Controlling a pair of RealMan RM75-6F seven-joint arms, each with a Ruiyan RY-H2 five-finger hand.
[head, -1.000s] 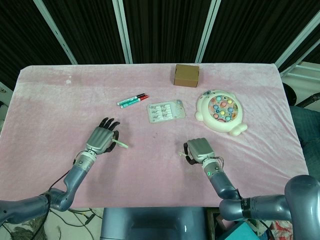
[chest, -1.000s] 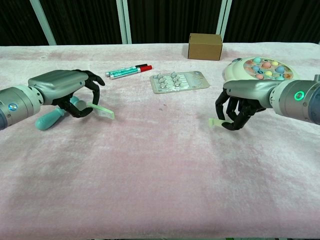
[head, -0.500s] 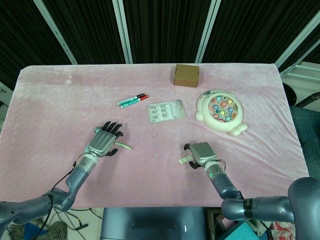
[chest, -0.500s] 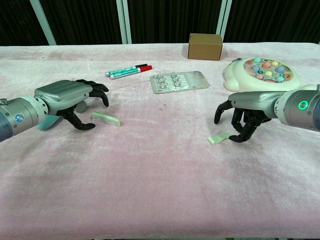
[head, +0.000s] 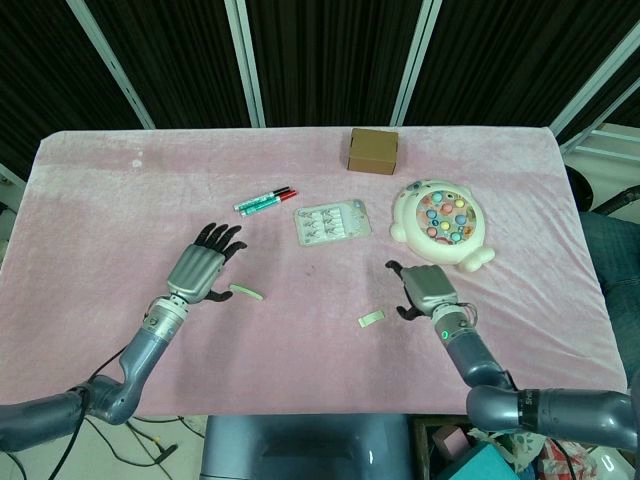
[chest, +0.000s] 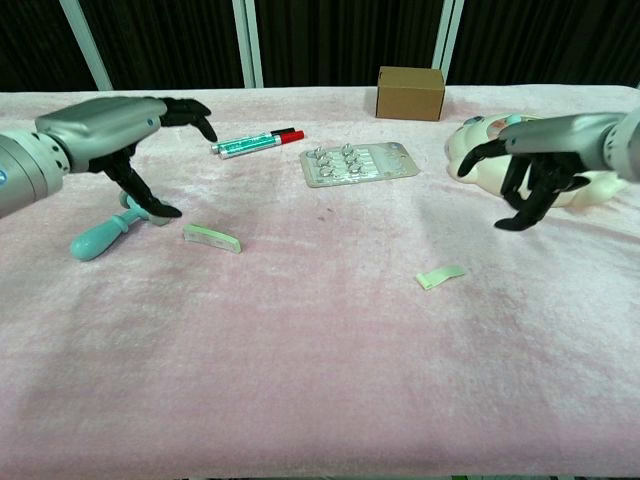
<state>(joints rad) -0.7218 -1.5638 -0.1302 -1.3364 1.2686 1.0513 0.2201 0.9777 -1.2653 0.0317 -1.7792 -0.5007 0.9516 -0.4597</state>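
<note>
Left hand (chest: 110, 125) is up off the desk (head: 110, 190) with fingers spread and holding nothing; just under it, toward the robot, lies a teal-handled tool (chest: 103, 236) that only the chest view shows, and I can't tell exactly what tool it is. Just to the right of that hand sits a small pale green strip (chest: 211, 237), standing on its long edge on the pink cloth, apart from the fingertips; beyond the hand, further back, are two markers (head: 265, 201) side by side; a blister pack (head: 331, 224) lies further right, about midway between the hands.

Second pale green strip (chest: 440, 276) is on the cloth down-left of the right hand (chest: 540, 165), clearly apart from it; that hand hangs open too, fingers curled downward but with nothing in them. Right behind it is the fishing-game toy (head: 443, 222); a cardboard box (head: 373, 150) stands at the far edge.

My guess on handling: both strips look thin, very light and a bit bendy; the right one lies nearly flush on soft velvety cloth, so getting under it could be fiddly; pinching across the narrow width near a raised end looks like the best bet; the left one stands on its edge, which should help; squeeze gently or they'll likely fold or flick away.
</note>
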